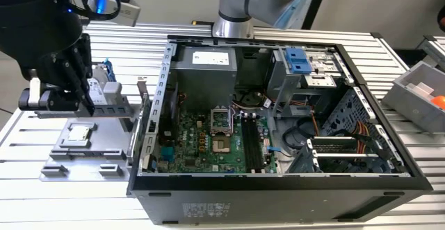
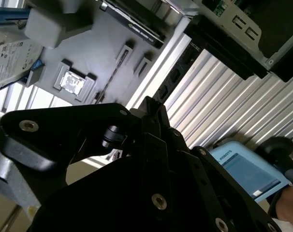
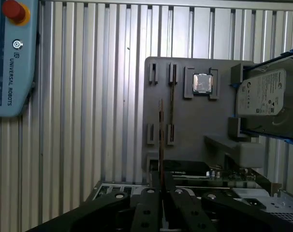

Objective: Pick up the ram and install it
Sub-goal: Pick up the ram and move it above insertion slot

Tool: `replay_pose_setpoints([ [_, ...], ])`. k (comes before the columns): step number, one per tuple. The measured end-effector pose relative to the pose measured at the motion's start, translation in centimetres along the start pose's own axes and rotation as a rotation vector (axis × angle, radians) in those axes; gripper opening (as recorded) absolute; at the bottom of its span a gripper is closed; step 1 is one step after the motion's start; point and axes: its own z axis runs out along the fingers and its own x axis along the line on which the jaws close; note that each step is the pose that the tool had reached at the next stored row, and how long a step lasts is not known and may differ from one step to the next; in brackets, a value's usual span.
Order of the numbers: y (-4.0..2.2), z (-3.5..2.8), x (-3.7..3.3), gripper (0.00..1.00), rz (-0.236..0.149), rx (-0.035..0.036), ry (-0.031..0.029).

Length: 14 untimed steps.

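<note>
In the first wrist view the ram (image 3: 161,140) is edge-on, a thin stick reaching out from between my fingers over the grey fixture plate (image 3: 195,125). My gripper (image 3: 161,186) is shut on it. The stick lies just beside the plate's narrow holder slot (image 3: 172,96), not in it. The exterior view has my gripper (image 1: 73,102) at its left, above the fixture plate (image 1: 104,146) and outside the open computer case (image 1: 278,188). The black memory slots (image 1: 251,144) run along the green motherboard (image 1: 201,146) inside the case.
A square processor chip (image 3: 202,82) and a silver hard drive (image 3: 265,99) in a blue frame rest on the fixture. A teach pendant (image 3: 11,58) lies on the slatted table. A grey bin (image 1: 417,92) stands at the exterior view's right.
</note>
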Motion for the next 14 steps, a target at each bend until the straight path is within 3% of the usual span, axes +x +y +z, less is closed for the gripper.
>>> replay_pose_setpoints([
  [7, -1.61, -0.05, 0.03, 0.00, 0.002, 0.0000, 0.0000],
  [14, -2.80, -0.08, 0.04, 0.00, 0.011, 0.0001, -0.0003],
])
